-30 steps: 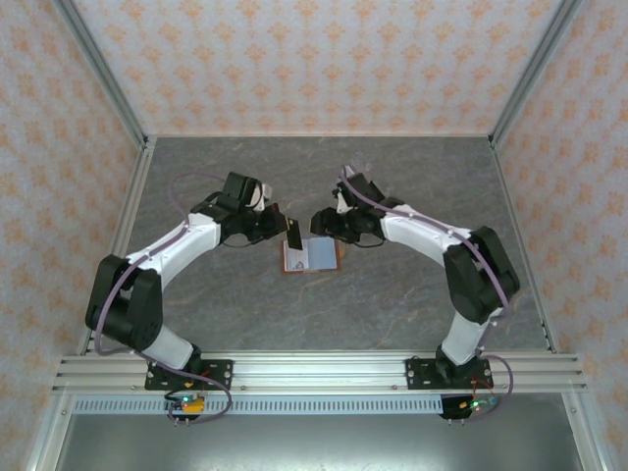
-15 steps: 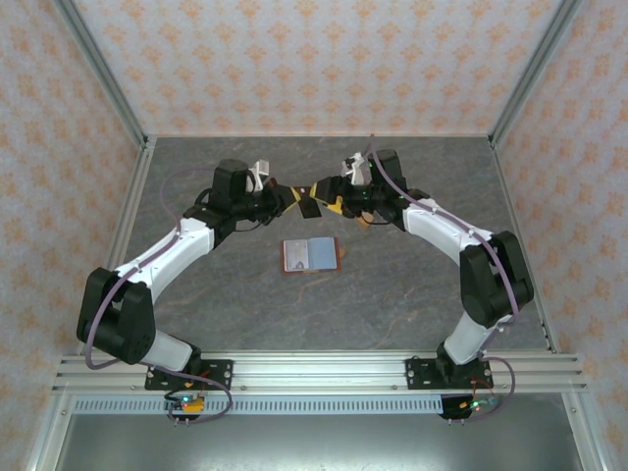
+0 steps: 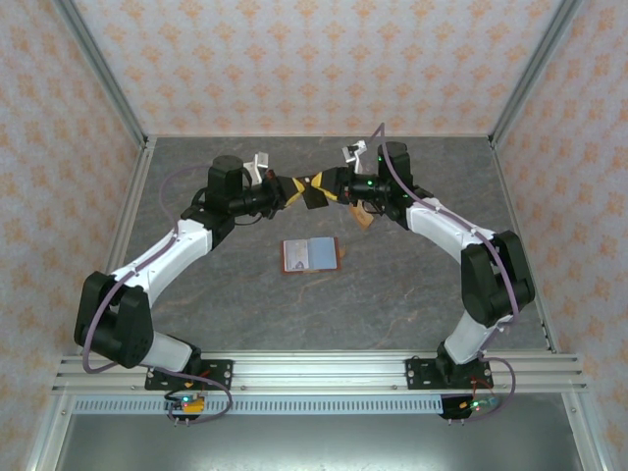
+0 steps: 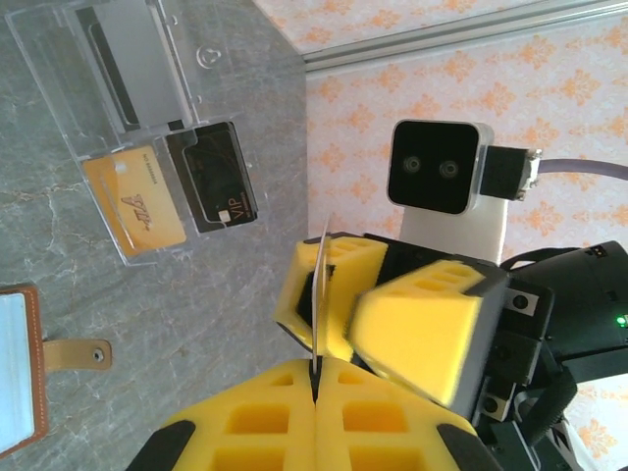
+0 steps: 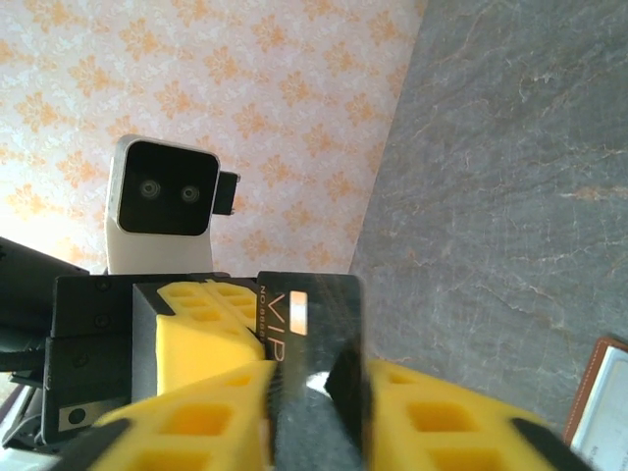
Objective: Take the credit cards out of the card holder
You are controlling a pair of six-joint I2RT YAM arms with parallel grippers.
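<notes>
The card holder (image 3: pixel 310 255) lies open on the table, grey-blue inside with a brown rim; its edge also shows in the wrist views (image 4: pixel 20 378) (image 5: pixel 599 397). Above the back of the table my left gripper (image 3: pixel 294 189) (image 4: pixel 316 378) is shut on a black credit card (image 3: pixel 314 191), seen edge-on (image 4: pixel 320 285). My right gripper (image 3: pixel 330 188) (image 5: pixel 319 417) faces it. The same card, marked VIP (image 5: pixel 312 334), lies between the right gripper's yellow fingers (image 5: pixel 196 422). Whether they press on it I cannot tell.
A clear plastic sleeve (image 4: pixel 128 88) lies on the table beyond the holder, with a gold card (image 4: pixel 132 201) and a black VIP card (image 4: pixel 221 177) in its slots. Patterned walls and metal rails enclose the table.
Both arms rose from the card holder toward the back. The left carried the black card up. The right gripper came to meet it and its jaws narrowed around the card.
</notes>
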